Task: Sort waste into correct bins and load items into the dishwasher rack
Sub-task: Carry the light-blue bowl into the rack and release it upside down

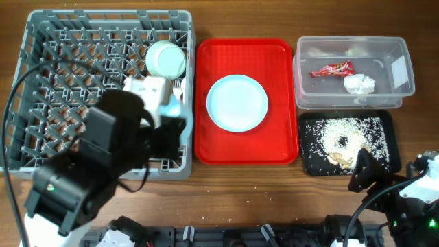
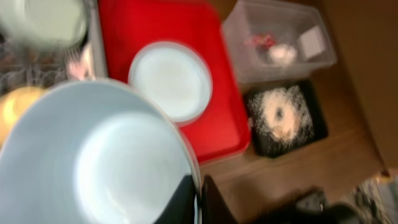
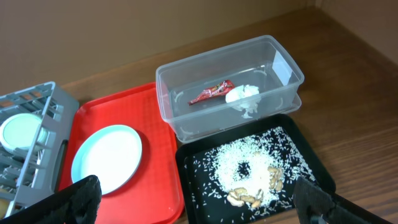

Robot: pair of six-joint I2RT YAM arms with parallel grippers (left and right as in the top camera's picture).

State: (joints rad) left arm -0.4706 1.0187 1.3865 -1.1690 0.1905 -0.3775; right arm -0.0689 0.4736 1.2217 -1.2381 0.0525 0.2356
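Note:
My left gripper (image 2: pixel 200 202) is shut on the rim of the pale blue bowl (image 2: pixel 93 155), one finger inside and one outside. It holds the bowl over the right side of the grey dishwasher rack (image 1: pixel 41 82). In the rack lie the pale green bowl (image 1: pixel 165 59), a yellow cup (image 2: pixel 15 106) and a white fork (image 2: pixel 78 62). The light blue plate (image 1: pixel 237 103) lies on the red tray (image 1: pixel 206 147). My right gripper (image 3: pixel 199 208) is open, near the front edge of the black tray (image 1: pixel 346 143), which holds rice scraps (image 3: pixel 249 162).
The clear tub (image 1: pixel 353 72) at the back right holds the red wrapper (image 1: pixel 332 69) and the crumpled napkin (image 1: pixel 359 84). Bare wooden table runs along the front edge. The left arm hides much of the rack's near right part.

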